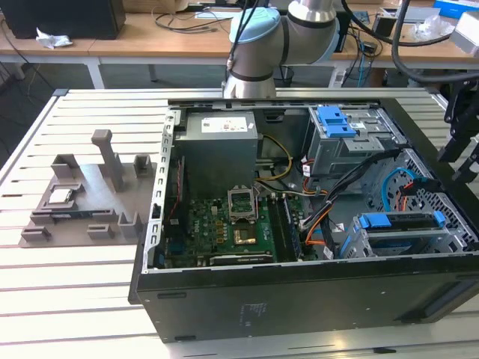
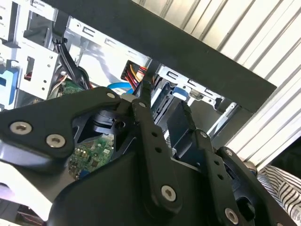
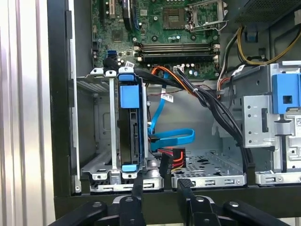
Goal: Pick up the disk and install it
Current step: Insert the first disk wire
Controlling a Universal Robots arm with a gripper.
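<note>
White slatted table (image 1: 82,284) carries an open black computer case (image 1: 299,299). My black two-fingered gripper (image 3: 160,186) hangs spread and empty at the case's right edge, near the blue-framed silver disk (image 3: 130,127) seated upright in its metal cage (image 3: 106,141).

The claw (image 3: 160,190) hangs just beyond the computer case's (image 3: 60,117) wall; ahead of it the disk (image 3: 130,127) sits in the drive cage (image 3: 101,122), motherboard (image 3: 155,28) farther in.

no legible text, labels or numbers anywhere
</note>
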